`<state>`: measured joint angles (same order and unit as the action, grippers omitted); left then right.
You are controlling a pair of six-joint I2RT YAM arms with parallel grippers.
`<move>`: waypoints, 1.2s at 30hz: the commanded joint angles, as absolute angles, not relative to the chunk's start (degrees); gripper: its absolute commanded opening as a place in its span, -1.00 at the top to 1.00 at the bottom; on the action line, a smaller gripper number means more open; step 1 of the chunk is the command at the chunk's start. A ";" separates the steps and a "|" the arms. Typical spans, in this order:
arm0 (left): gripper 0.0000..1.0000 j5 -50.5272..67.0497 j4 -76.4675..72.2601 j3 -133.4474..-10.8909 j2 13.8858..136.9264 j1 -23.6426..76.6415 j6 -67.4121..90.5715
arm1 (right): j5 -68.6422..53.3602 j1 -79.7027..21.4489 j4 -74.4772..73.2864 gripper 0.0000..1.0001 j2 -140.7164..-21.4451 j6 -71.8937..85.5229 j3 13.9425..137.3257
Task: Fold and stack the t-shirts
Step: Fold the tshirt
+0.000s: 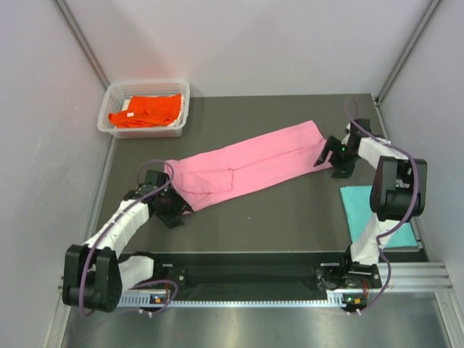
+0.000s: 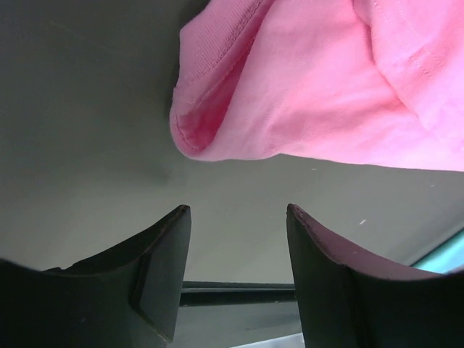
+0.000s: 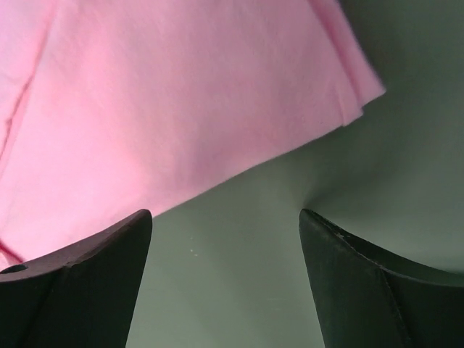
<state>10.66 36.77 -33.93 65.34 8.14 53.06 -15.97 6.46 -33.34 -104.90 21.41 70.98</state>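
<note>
Top external — one pink t-shirt (image 1: 254, 163), one teal (image 1: 357, 206), one orange (image 1: 148, 110).

Even, soft overhead light; faint shadows hug the arms (image 1: 119, 225). Dull glare on the steel plate (image 1: 275, 326) at six o'clock. Wrist views dimmer: fingers (image 2: 156, 283) nearly black, detail lost; pink t-shirt (image 3: 181, 101) slightly soft

long shirt (image 1: 250, 167) ctr | basket (image 1: 143, 133) far-L | folded shirt (image 1: 357, 206) near-R

We've got the pink t-shirt (image 1: 250, 165) flat mid-table as a long folded strip, slanting 8 to 2 o'clock. The orange t-shirt (image 1: 146, 110) is bunched in the basket (image 1: 116, 127) at 11, and the teal t-shirt (image 1: 357, 209) lies flat at 4.
</note>
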 commanded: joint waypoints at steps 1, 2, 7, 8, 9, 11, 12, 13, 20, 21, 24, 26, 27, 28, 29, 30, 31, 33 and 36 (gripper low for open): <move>-0.20 12.04 32.18 -31.04 61.10 7.91 60.98 | -22.57 6.86 -26.56 -0.66 -101.16 25.13 67.60; -0.16 12.30 30.51 -30.42 60.48 7.91 63.78 | -23.46 6.86 -25.85 -0.66 -101.25 25.75 67.07; -0.16 9.24 33.65 -30.15 58.19 7.91 67.67 | -23.92 6.94 -25.22 -0.68 -101.25 25.85 66.01; -0.17 8.71 34.36 -29.97 58.01 7.91 68.20 | -23.56 6.94 -25.22 -0.70 -101.16 25.67 66.01; -0.18 8.35 34.80 -29.71 57.22 7.91 68.55 | -23.55 7.47 -25.22 -0.71 -101.16 25.49 65.92; -0.18 8.17 34.46 -28.57 56.26 7.91 69.69 | -23.47 8.17 -25.31 -0.72 -101.51 25.57 66.09; -0.17 8.26 34.28 -27.35 55.81 7.91 70.13 | -23.64 8.78 -25.31 -0.72 -101.69 25.49 66.18; -0.17 8.35 33.58 -26.55 55.20 7.91 70.92 | -23.73 8.96 -25.40 -0.72 -101.86 25.58 66.18; -0.13 8.43 30.15 -23.64 56.07 7.91 71.46 | -23.73 9.93 -25.14 -0.58 -104.06 24.78 67.32; -0.13 8.52 30.06 -23.82 56.86 7.91 71.37 | -23.82 10.19 -24.79 -0.54 -104.41 24.96 67.50; -0.13 7.48 29.10 -24.43 57.83 7.91 70.67 | -24.00 10.81 -24.70 -0.47 -106.26 25.14 69.08; -0.15 6.68 28.57 -25.13 58.36 7.91 69.87 | -23.99 11.25 -24.70 -0.46 -107.57 25.66 70.22; -0.18 6.33 28.65 -25.57 58.71 7.91 69.79 | -23.91 11.77 -24.78 -0.44 -107.93 25.84 70.57; -0.20 5.98 28.39 -26.01 59.15 7.91 69.26 | -23.91 12.04 -24.70 -0.43 -108.71 26.27 71.36; -0.22 5.72 28.39 -26.97 59.41 7.91 69.17 | -23.91 12.30 -24.78 -0.43 -108.98 26.54 71.63; -0.25 5.19 28.74 -27.42 59.85 7.91 69.00 | -23.65 12.91 -24.87 -0.40 -109.33 27.07 71.98; -0.26 5.10 28.74 -27.77 60.11 7.91 68.65 | -23.38 13.27 -24.79 -0.38 -109.42 27.33 71.98; -0.29 4.83 28.91 -28.83 60.99 7.82 68.55 | -23.20 13.80 -24.70 -0.33 -109.60 28.03 71.98; -0.29 3.17 29.79 -29.44 61.87 7.91 69.08 | -23.29 13.80 -23.82 -0.26 -109.69 29.26 71.28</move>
